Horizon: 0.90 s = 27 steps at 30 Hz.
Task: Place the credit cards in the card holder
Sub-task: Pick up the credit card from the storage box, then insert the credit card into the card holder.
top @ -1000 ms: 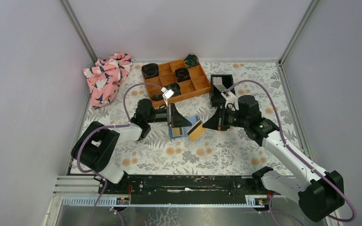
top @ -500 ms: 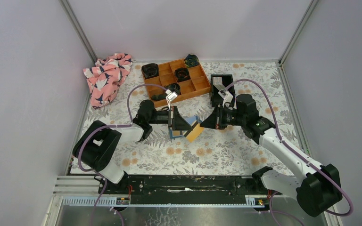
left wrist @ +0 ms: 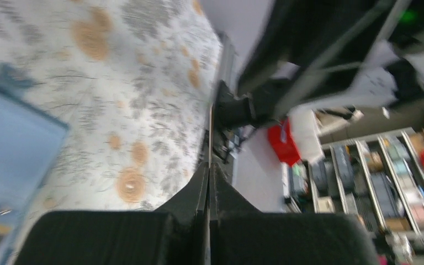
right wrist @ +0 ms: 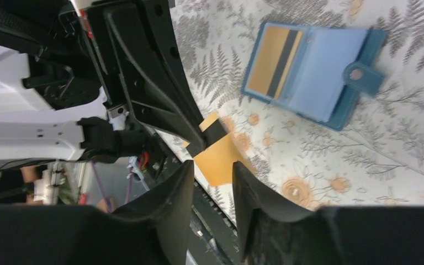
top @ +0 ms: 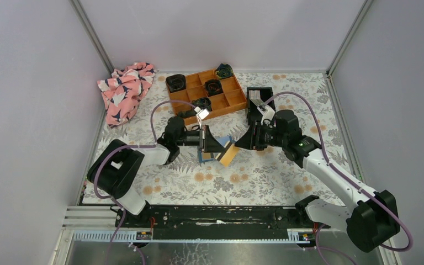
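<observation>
**While the holder lies open, a card hangs between two pincers**

Where the two arms meet at mid-counter, the left pincer [left wrist: 210, 172] is clamped tight on a tan-orange card [right wrist: 224, 159]. Its own camera shows that card edge-on as a thin line squeezed between the black fingers [left wrist: 116, 237]. The card is held in the air, tilted, above the leaf-patterned counter [right wrist: 403, 138].

The right pincer [right wrist: 212, 168] faces it from the other side with its jaws parted by a narrow gap and nothing gripped. The card's free end shows through that gap. Whether either finger touches it I cannot tell.

The teal holder [right wrist: 334, 66] lies flat and unfolded on the counter just beside the held card, its snap tab sticking out on one side. A tan card with a dark stripe [right wrist: 276, 61] sits in one of its pockets.

Farther back, a black bin [top: 259, 107] holds pale cards [top: 255, 97]. An orange tray [top: 229, 98] stands left of the bin, and a pink cloth [top: 124, 91] lies by the left wall.
</observation>
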Tool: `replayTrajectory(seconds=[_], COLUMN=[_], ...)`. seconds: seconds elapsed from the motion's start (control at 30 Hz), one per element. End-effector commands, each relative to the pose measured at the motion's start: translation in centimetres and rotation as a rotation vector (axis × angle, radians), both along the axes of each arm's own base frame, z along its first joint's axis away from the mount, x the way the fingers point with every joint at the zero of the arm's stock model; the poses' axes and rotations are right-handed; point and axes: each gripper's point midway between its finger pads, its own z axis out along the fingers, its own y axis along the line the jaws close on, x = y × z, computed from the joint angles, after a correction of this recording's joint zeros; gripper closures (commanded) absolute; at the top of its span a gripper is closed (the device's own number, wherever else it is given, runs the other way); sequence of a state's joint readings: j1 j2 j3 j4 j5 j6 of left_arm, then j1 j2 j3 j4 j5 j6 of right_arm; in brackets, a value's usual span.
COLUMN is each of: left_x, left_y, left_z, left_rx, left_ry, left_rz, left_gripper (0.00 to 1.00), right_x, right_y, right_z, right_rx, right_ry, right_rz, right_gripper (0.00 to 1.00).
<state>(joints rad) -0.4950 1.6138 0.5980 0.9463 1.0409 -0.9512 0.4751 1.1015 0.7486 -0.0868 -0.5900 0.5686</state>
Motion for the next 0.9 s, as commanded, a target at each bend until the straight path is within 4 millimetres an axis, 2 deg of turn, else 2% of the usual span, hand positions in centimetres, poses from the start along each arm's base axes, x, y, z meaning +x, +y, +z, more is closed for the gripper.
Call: replayTrajectory(seconds=[0.0, 0.07, 0.2, 0.37, 0.57, 0.87], left_x=[4.4, 6.0, 7.9, 8.3, 8.4, 8.7], left_y=[0.9, 1.9, 4.0, 6.2, 6.7, 6.5], left_z=[-4.1, -5.4, -6.4, -7.5, -8.1, -9.0], left_rx=[0.201, 0.251, 0.240, 0.177, 0.174, 0.168], left_ry=[0.044, 0.083, 0.167, 0.270, 0.265, 0.270], left_rz=[0.263, 0.407, 0.642, 0.828, 0.892, 0.900], left_gripper=[1.00, 1.00, 1.00, 1.00, 1.00, 1.00], right_x=[2.7, 3.4, 4.7, 5.8, 6.6, 6.9], right_y=[-0.9, -1.2, -1.4, -1.6, -1.5, -0.1], right_z=[1.5, 0.8, -0.9, -2.8, -4.4, -6.8], right_rx=[-0.069, -0.099, -0.141, -0.183, -0.219, -0.272], right_ry=[-0.134, -0.137, -0.130, -0.124, -0.122, -0.111], right_rz=[-0.093, -0.118, -0.151, -0.183, -0.196, -0.170], right_gripper=[0.58, 0.54, 0.52, 0.53, 0.55, 0.57])
